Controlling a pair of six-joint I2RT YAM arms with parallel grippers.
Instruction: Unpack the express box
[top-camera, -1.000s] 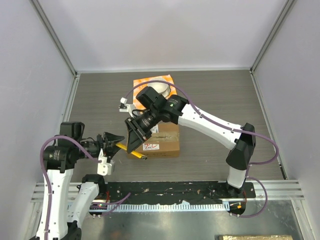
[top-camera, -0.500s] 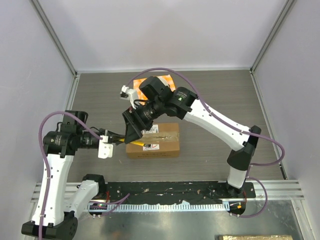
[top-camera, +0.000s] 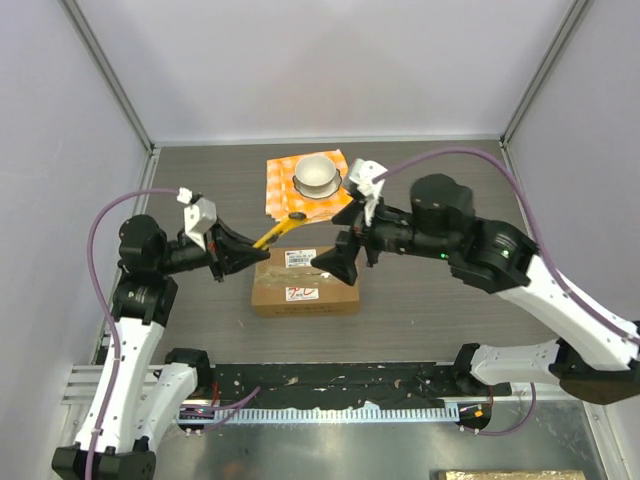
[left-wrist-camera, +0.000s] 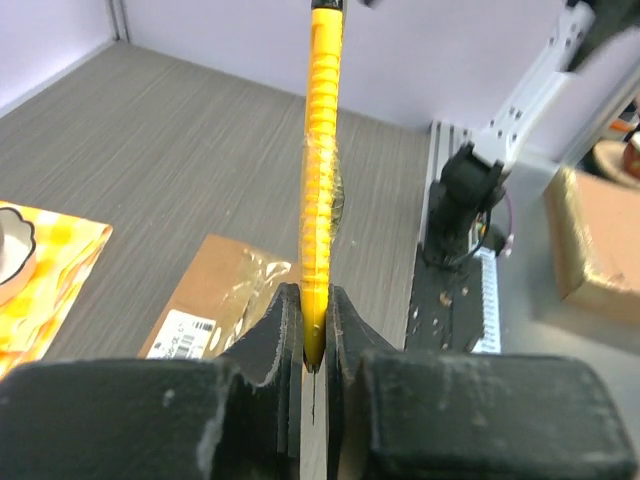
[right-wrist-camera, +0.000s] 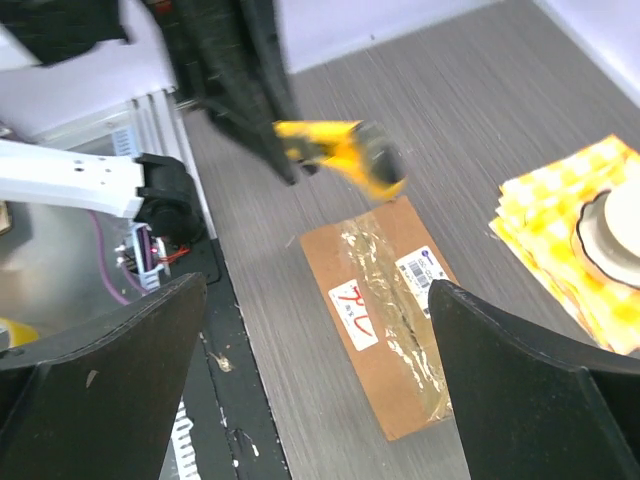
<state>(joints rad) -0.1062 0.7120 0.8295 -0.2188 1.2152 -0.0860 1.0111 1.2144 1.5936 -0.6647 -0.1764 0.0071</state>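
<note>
The surface (top-camera: 474, 172) is bare to the right and walled on three sides, so room is given there. The box (top-camera: 292, 295) lies at the middle, long axis left to right, its tape seam running the same way. Just beyond its far edge a cloth (top-camera: 280, 185) carrying a bowl (top-camera: 318, 175) is seen. The right gripper (top-camera: 325, 263) is held wide open above the box's right end. The left gripper (top-camera: 245, 252), off the far left corner, is clamped on a yellow cutter (top-camera: 278, 229) pointing far-right past the seam; the cutter would probably have to be swung nearer and lowered
</note>
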